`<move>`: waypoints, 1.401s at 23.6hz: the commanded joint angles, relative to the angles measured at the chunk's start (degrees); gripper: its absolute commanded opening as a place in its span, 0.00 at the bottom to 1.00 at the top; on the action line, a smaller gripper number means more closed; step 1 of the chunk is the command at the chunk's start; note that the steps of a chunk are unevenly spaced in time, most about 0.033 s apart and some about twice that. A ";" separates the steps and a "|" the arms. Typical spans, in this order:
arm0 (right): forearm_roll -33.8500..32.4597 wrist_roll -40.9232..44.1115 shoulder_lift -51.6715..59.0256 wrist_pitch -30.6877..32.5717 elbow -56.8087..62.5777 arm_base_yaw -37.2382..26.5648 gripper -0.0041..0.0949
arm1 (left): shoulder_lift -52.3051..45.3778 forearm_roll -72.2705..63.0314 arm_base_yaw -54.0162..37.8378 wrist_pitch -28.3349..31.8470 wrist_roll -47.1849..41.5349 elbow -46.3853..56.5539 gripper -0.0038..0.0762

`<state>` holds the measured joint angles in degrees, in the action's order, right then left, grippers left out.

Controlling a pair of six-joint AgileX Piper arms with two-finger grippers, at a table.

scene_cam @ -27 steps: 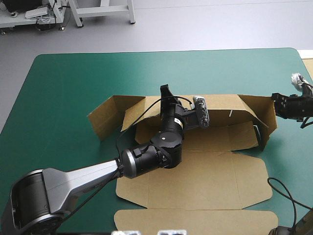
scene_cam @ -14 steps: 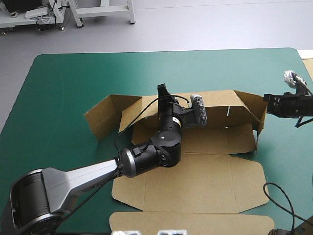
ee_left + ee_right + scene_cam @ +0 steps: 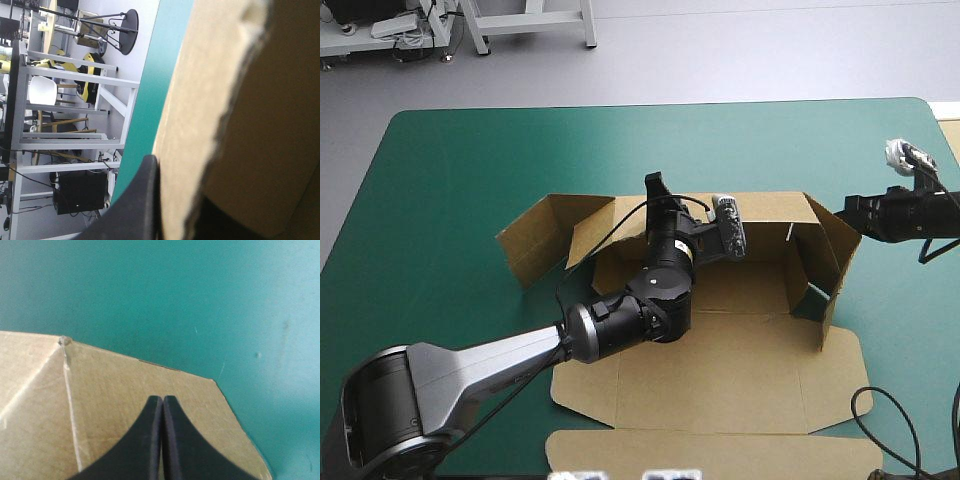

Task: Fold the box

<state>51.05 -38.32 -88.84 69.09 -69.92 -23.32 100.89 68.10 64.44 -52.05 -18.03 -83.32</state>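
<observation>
Box (image 3: 720,360) on the surface (image 3: 470,180): my left tool (image 3: 656,190) clamps its raised far wall; my right tool (image 3: 163,400), drawn together, rests against the outside of its raised right-end flap.

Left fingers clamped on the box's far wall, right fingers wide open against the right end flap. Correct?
Wrong on one point: the right gripper has its fingers shut, meeting in one pointed arch against the right end flap, as the right wrist view shows. The left gripper does have its fingers clamped on the far wall of the box.
</observation>
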 commanded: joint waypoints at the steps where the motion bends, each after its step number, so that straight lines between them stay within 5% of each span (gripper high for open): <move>1: 1.21 -0.79 3.12 2.74 0.62 -0.14 0.02 | -2.76 1.17 0.43 1.23 -1.68 -1.56 0.04; 11: 12.82 -18.30 9.39 1.43 13.43 -0.14 0.02 | -2.02 -0.49 0.43 1.23 3.09 -1.56 0.04; 18: 12.88 -31.02 17.82 -9.36 19.76 -0.14 0.03 | -0.25 -3.38 0.43 0.96 9.30 -1.56 0.04; 25: 8.18 -35.11 18.57 -12.01 22.64 -0.14 0.04 | 1.65 -5.74 0.43 0.73 11.18 -1.46 0.04; 27: 7.41 -36.17 18.57 -12.01 22.64 -0.14 0.13 | 2.10 -5.29 0.43 0.73 11.18 -1.46 0.04; 30: 6.44 -39.76 18.57 -10.27 22.64 -0.14 0.43 | 2.10 -5.23 0.43 0.73 11.27 -1.46 0.04; 33: 7.94 -43.29 18.47 -7.68 22.64 -0.14 0.52 | 2.10 -5.10 0.43 0.84 11.41 -1.46 0.04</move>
<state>55.04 -78.01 -71.74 58.23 -46.10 -23.32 104.16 67.48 64.39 -53.36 -6.67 -84.14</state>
